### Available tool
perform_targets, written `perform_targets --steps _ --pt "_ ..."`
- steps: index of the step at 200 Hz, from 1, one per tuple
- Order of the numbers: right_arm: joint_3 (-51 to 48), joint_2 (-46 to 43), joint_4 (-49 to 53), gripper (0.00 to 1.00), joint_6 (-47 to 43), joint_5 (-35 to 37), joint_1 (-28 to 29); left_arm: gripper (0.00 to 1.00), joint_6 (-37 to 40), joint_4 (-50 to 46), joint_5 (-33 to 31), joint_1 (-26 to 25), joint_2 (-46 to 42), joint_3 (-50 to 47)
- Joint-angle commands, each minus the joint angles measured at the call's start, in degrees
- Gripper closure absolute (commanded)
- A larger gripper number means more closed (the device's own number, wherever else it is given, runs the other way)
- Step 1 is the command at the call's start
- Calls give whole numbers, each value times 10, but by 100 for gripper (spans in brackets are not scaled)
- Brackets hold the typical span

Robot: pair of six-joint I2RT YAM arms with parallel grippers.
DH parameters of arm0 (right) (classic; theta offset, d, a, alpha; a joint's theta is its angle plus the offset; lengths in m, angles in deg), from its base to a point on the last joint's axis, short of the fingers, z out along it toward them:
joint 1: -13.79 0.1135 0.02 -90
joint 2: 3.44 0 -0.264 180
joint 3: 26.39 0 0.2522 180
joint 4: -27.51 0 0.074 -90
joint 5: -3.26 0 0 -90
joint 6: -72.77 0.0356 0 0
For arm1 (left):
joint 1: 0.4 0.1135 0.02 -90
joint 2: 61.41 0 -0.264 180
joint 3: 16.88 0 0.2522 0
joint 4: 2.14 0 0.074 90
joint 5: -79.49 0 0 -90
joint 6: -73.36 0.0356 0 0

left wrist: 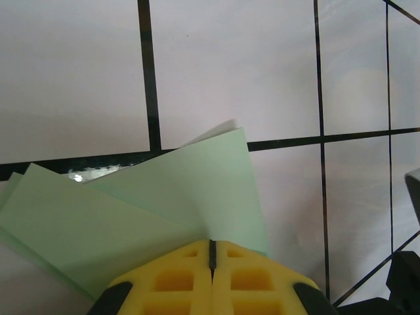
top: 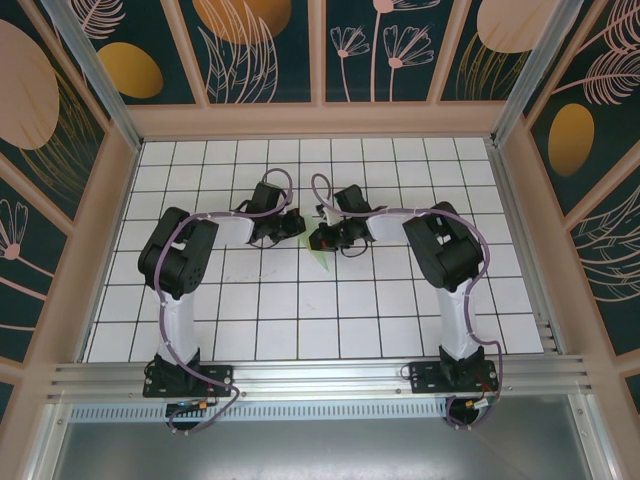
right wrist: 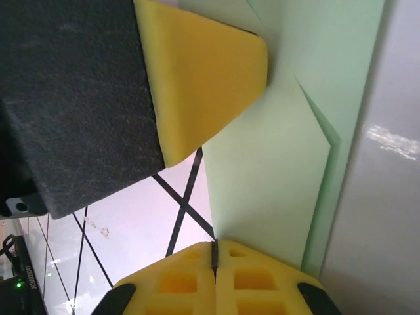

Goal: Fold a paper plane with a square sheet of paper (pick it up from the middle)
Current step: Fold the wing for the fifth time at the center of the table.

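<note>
Paper [left wrist: 164, 203] is pinched by both of my grippers at mid-table [top: 250, 300], already folded into overlapping layers. My left gripper [left wrist: 211, 252] is clamped tight on its edge, and the layers fan out from there toward 10 and 12 o'clock. My right gripper [right wrist: 215, 252] is likewise closed hard on the sheet, which runs up from it toward 12 o'clock.

As I judge the risks, with two grips on one thin sheet any pull apart could tear it. Any push together could buckle it and leave a stray crease. The layers in the left wrist view do not lie square on each other, so pressing now might set a skewed fold. A thin edge could also slip out of either pinch.

The right wrist view gives me what the left one lacks: the left pad [right wrist: 203, 85] lying against the paper at 12 o'clock, and a diagonal fold edge at 2 o'clock. The top view places both grippers nose to nose, with a green sliver poking out at 6 o'clock beneath them. Whether the paper is lifted off the table I cannot tell.
</note>
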Motion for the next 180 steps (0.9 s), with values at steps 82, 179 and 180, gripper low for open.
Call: perform_targets --steps 82,179,180 --pt "-96 -65 83 100 -109 -32 3 94 -7 -78 -83 4 50 -4" --pt "-193 -123 76 100 -92 -20 2 94 -4 -83 -87 4 52 1" --pt "-193 -123 76 100 -92 -20 2 94 -4 -83 -87 4 52 2"
